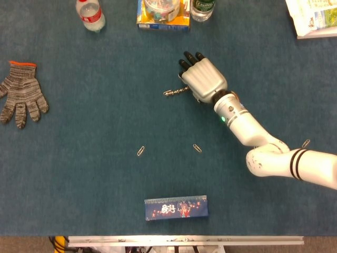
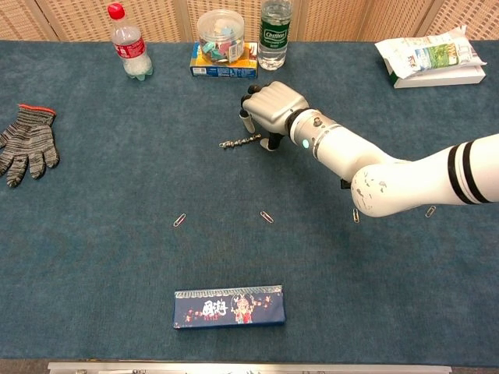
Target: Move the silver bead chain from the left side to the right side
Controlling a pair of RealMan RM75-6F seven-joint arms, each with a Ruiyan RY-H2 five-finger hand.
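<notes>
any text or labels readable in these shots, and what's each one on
"Cestbon": green label of the clear bottle at the back, just legible in the chest view.
Red-capped bottle: red label, too blurred to read.
Blue box at the front: white characters, too small to read.
Packet at back right: print unreadable.

bare cloth (image 1: 274,68) rightward; paperclip (image 1: 197,148) nearby

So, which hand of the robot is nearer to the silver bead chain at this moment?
The right. The right hand is directly over the right end of the silver bead chain, fingers curled down around it; whether it grips it cannot be told. The left hand appears in neither view.
</notes>
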